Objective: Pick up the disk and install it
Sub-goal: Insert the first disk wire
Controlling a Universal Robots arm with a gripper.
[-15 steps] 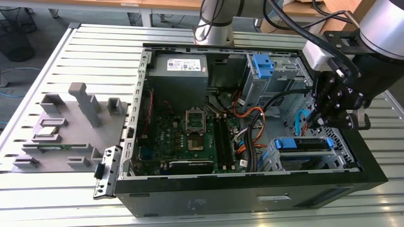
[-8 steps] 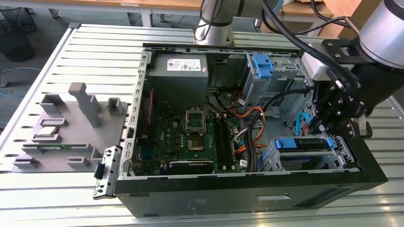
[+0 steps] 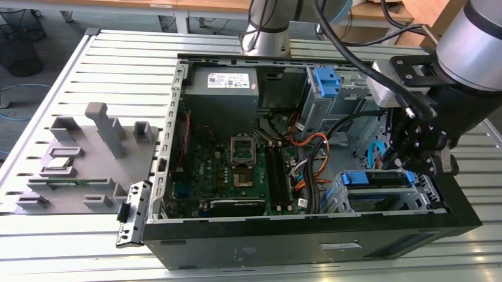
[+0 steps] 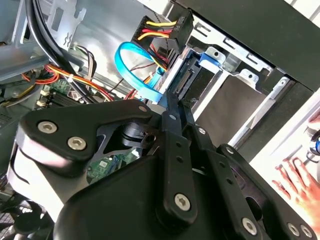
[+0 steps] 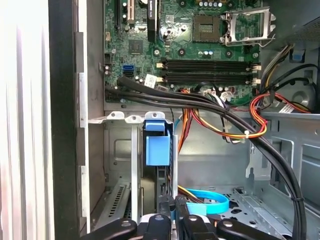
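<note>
The clenched gripper [image 5: 171,204] sat at the end of the disk [image 5: 157,149], in the cage [image 5: 117,150] at the corner of the case [image 3: 314,247]. A straight push along the rails seemed wisest.

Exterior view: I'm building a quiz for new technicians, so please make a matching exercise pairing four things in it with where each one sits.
Things:
1. disk
2. power supply box
3. grey parts tray
4. gripper

Places:
A. on the slatted table, at the exterior view's left of the case
B. just above the drive cage
C. in the drive cage, at the case's near corner on the exterior view's right
D. inside the case, far corner on the exterior view's left

Pairs: 1-C, 2-D, 3-A, 4-B.
</note>
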